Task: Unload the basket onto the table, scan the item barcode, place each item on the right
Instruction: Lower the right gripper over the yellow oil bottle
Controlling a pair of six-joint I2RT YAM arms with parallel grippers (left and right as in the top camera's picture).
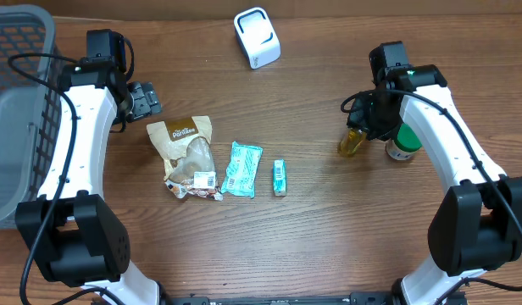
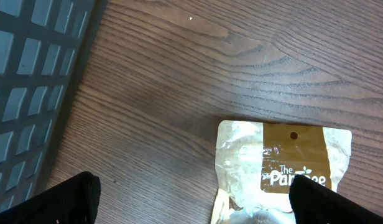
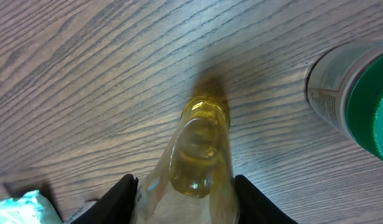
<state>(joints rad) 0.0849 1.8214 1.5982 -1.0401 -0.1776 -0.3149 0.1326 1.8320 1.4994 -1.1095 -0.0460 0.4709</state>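
Observation:
A small clear bottle of yellow liquid (image 1: 352, 141) stands on the wooden table at the right. My right gripper (image 1: 365, 125) is shut on it: in the right wrist view the two black fingers (image 3: 120, 199) press against both sides of the bottle (image 3: 201, 140), whose yellow end points away from the camera. A white barcode scanner (image 1: 257, 37) stands at the back centre. My left gripper (image 1: 147, 99) hangs open over bare wood at the left, holding nothing, its fingertips (image 2: 67, 199) spread wide by the top of a brown snack bag (image 2: 285, 168).
A grey mesh basket (image 1: 15, 110) fills the far left. A green-lidded jar (image 1: 404, 144) stands just right of the bottle. The brown snack bag (image 1: 186, 144), a teal packet (image 1: 242, 169) and a small teal box (image 1: 280, 178) lie mid-table.

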